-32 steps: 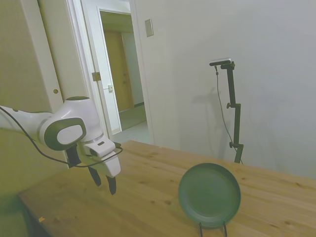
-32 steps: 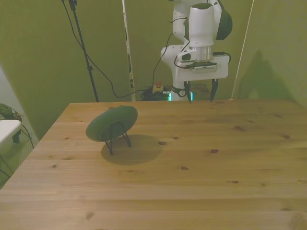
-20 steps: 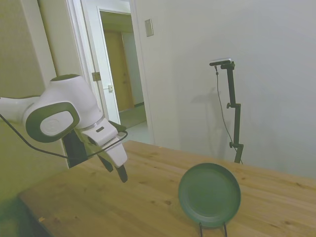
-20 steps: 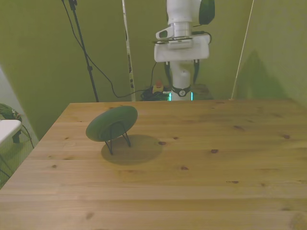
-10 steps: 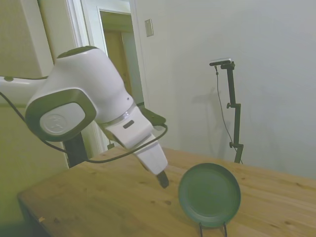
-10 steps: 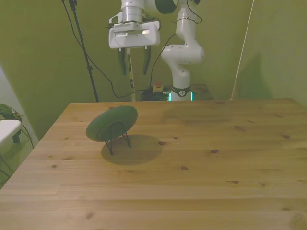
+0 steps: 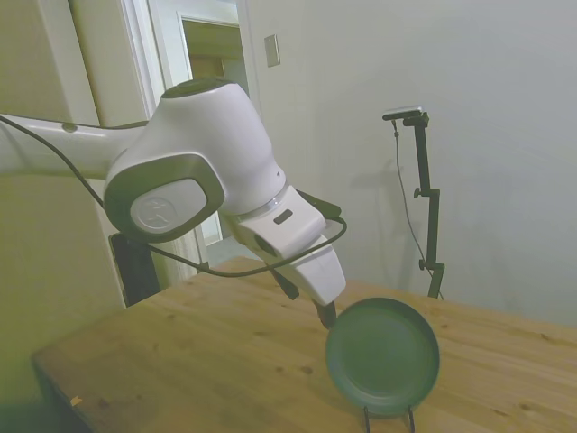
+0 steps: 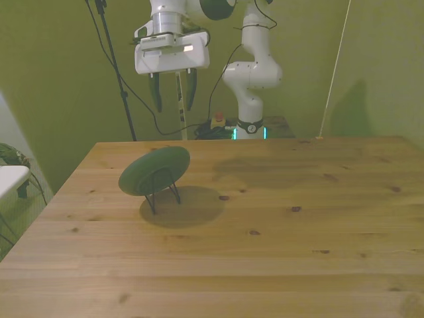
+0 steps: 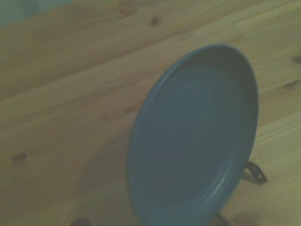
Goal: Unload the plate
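We judged the gripper (image 8: pixel 172 104), fingers spread, needed lowering onto the green plate's (image 8: pixel 154 169) top rim w/o knocking wire stand (image 8: pixel 163 191).

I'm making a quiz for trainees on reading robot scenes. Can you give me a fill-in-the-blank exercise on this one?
1. The plate leans on a thin black wire ____.
2. The plate's colour is dark ____.
3. The gripper hangs above the plate with its fingers ____.
4. The table is made of ____.

Missing words: stand; green; open; wood
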Robot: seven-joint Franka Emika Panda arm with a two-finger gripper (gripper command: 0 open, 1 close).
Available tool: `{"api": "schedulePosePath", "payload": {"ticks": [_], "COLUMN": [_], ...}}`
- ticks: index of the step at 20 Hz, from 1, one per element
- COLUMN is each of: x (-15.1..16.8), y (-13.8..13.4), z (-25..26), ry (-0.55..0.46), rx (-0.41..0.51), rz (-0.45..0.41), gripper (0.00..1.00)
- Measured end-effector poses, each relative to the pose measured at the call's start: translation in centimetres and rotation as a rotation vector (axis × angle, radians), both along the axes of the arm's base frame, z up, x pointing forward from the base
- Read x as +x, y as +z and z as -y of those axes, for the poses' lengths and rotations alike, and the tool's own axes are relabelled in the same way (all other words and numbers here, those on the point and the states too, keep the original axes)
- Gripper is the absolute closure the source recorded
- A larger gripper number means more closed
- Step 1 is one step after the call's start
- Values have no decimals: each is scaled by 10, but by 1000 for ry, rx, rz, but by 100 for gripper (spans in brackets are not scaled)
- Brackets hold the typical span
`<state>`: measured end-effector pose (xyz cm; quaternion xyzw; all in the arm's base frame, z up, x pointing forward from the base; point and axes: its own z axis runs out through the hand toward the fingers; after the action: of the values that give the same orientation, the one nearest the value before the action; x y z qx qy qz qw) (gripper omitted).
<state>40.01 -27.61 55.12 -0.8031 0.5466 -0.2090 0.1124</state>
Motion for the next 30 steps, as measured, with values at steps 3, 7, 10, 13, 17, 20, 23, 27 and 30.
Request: {"api": "schedulePosePath", "payload": {"ticks": [3, 7, 10, 13, 17, 20, 23, 27, 30], "x": [15, 33, 44, 60, 80, 90, 94, 96, 100], "y": [3, 4, 0, -5, -10, -20, -26, -30, -34], "z": [15, 28, 31, 33, 33, 30, 28, 36, 51], "ry": [-42, -65, -87, -122, -132, -121, -113, -117, -128], "rx": [-27, -15, 7, 68, 112, 151, 215, 283, 327], "rz": [61, 116, 155, 203, 216, 185, 158, 133, 108], "gripper": [0, 0, 0, 0, 0, 0, 0, 0, 0]}}
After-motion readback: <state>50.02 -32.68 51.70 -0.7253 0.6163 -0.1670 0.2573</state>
